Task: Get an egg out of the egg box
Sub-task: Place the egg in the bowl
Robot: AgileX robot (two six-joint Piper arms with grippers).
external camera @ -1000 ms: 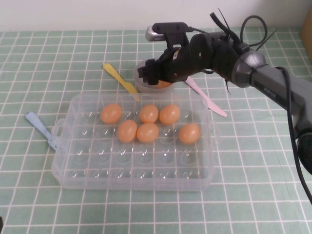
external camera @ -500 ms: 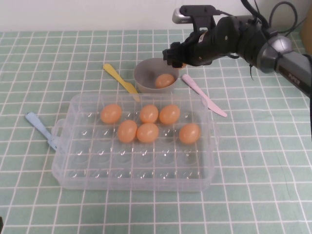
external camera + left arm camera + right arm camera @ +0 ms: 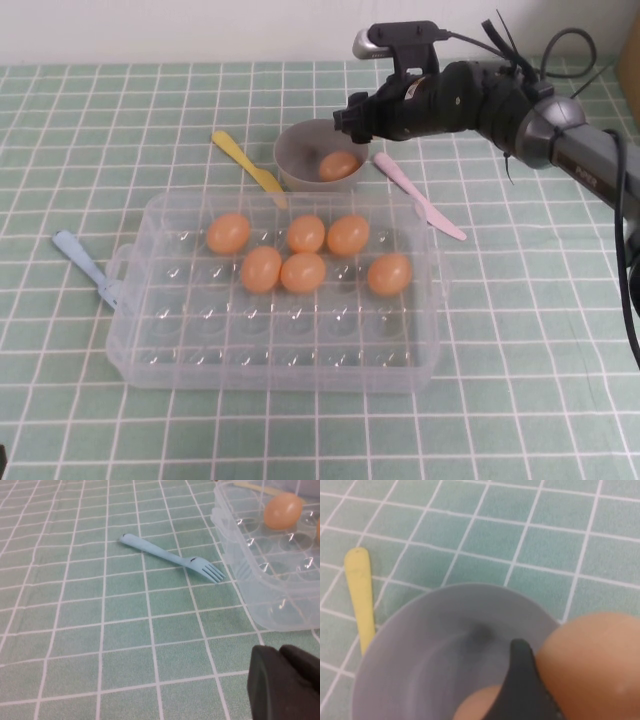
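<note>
The clear egg box (image 3: 150, 330) sits mid-table with several orange-tan eggs (image 3: 303, 272) in its far rows. My right gripper (image 3: 358, 118) hovers over the far right rim of the grey bowl (image 3: 298, 152), shut on an egg (image 3: 595, 665). One black finger (image 3: 522, 680) presses against that egg's side. Another egg (image 3: 338, 165) lies inside the bowl, directly below. My left gripper (image 3: 287, 685) does not show in the high view. It is low over the cloth near the box's left corner (image 3: 260, 590), its fingers together and holding nothing.
A yellow spatula (image 3: 248, 160) lies left of the bowl and a pink knife (image 3: 420, 200) to its right. A blue fork (image 3: 85, 265) rests by the box's left handle. A green checked cloth covers the table.
The right gripper rose from low over the bowl and moved right, then settled slightly lower, still holding its egg. The egg in the bowl came into open view.
</note>
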